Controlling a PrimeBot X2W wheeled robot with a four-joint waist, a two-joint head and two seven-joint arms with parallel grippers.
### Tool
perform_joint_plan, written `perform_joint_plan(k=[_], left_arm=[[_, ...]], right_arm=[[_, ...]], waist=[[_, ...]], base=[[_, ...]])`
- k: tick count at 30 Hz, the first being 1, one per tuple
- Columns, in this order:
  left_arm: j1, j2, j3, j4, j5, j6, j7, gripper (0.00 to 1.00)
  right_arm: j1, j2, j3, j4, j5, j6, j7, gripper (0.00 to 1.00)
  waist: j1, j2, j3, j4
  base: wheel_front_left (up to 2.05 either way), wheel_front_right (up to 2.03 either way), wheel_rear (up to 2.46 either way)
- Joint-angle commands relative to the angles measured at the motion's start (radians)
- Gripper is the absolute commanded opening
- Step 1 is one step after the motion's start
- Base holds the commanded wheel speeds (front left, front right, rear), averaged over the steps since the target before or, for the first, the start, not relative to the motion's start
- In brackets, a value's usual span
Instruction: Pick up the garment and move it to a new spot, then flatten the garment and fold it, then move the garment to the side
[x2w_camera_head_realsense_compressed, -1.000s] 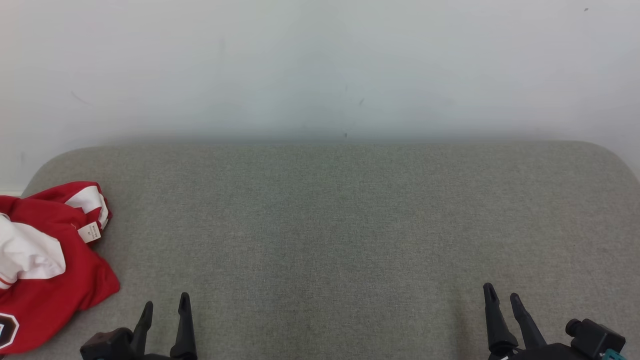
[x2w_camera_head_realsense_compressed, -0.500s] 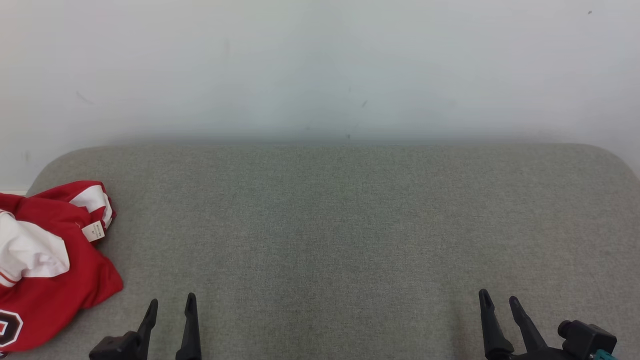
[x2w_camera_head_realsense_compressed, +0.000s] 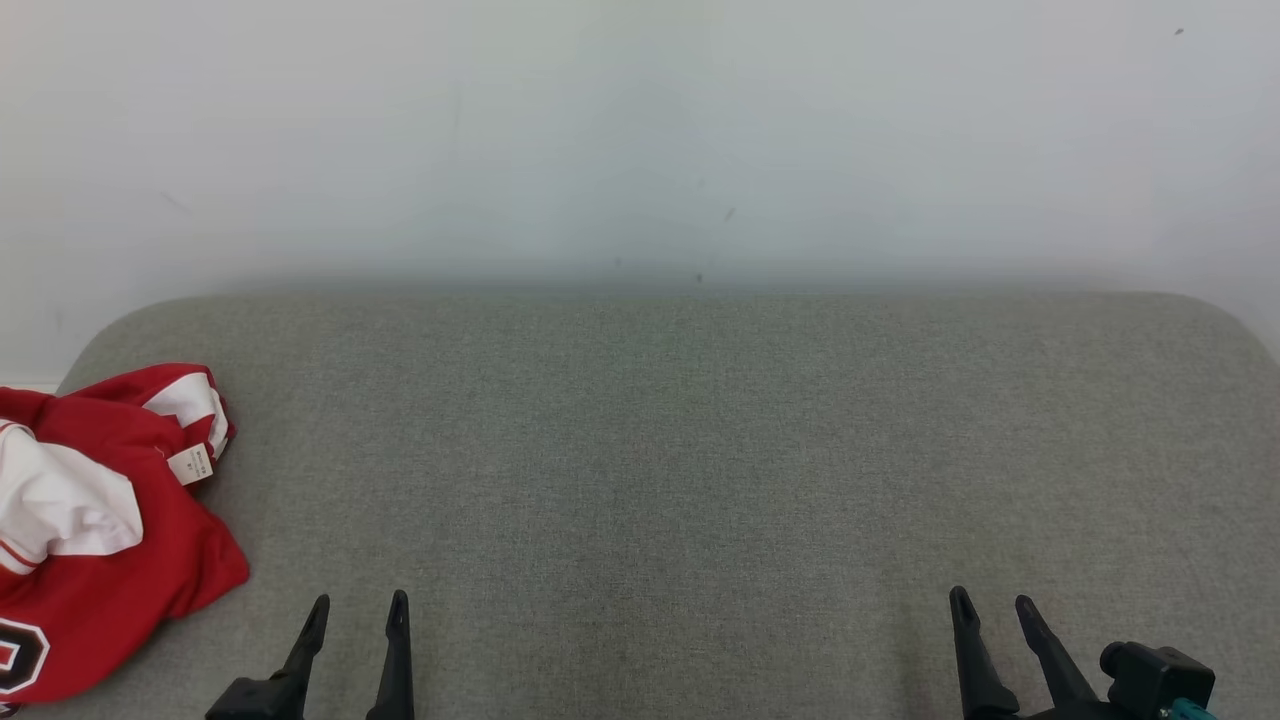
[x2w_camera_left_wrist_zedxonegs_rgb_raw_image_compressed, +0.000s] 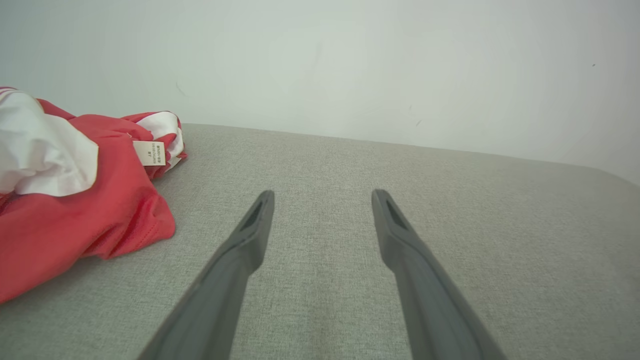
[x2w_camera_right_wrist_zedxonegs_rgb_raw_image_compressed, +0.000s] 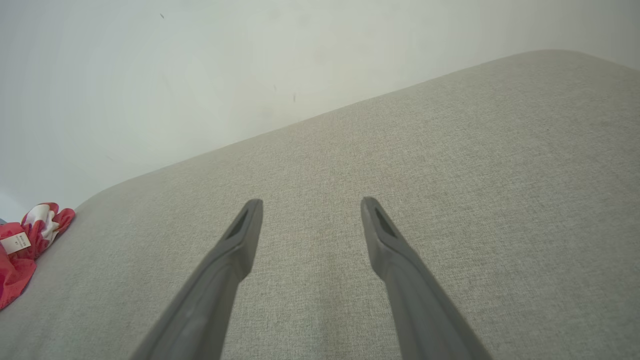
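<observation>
— First, report the left gripper (x2w_camera_head_realsense_compressed: 359, 600).
— Jaws spread wide, nothing between them. It sits at the lower left of the head view, both dark fingers pointing away from the robot over the grey padded surface (x2w_camera_head_realsense_compressed: 680, 450). In the left wrist view the fingers (x2w_camera_left_wrist_zedxonegs_rgb_raw_image_compressed: 250, 240) stand well apart, with bare fabric visible between their tips.
— Right gripper (x2w_camera_head_realsense_compressed: 991, 598)?
— Same condition: fully parted and empty. It sits at the lower right of the head view, over bare fabric, with a black fitting (x2w_camera_head_realsense_compressed: 1155, 675) just beside its base.
— Locate the garment (x2w_camera_head_realsense_compressed: 110, 530).
— Red and white, crumpled in a heap at the left end of the grey padded surface and cut off by the left edge of the head view. It lies to the left of the left gripper, near it but not touching. It is well apart from the right gripper, whose wrist view shows the heap small at the far left.
— Identifying details?
— A small white care label (x2w_camera_head_realsense_compressed: 192, 465) lies on the red cloth at the far right part of the heap, beside a white-striped fold. A white panel (x2w_camera_head_realsense_compressed: 60, 505) covers the heap's left part. Part of a black-and-white emblem (x2w_camera_head_realsense_compressed: 15, 655) shows at the lower left edge.
— Surroundings?
— Rounded far corners on the padded surface; a plain pale wall (x2w_camera_head_realsense_compressed: 640, 130) rises directly behind it.
</observation>
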Motion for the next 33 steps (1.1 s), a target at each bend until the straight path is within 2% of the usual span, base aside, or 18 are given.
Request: perform_joint_plan(k=[1, 23, 33], left_arm=[[0.008, 0.004, -0.002, 0.0, 0.016, -0.003, -0.01, 1.0], [0.015, -0.015, -0.005, 0.021, 0.177, -0.006, -0.065, 1.0], [0.01, -0.027, 0.01, 0.034, 0.167, -0.014, -0.064, 1.0]], right_arm=[[0.008, -0.002, 0.002, -0.002, -0.017, -0.001, -0.006, 1.0], [0.016, -0.003, 0.004, 0.004, -0.175, -0.002, -0.011, 1.0], [0.012, -0.002, 0.005, 0.012, -0.163, -0.002, -0.014, 1.0]], waist=[[0.0, 0.0, 0.0, 0.0], [0.0, 0.0, -0.008, 0.006], [0.0, 0.0, -0.01, 0.006]], base=[[0.0, 0.0, 0.0], [0.0, 0.0, 0.0], [0.0, 0.0, 0.0]])
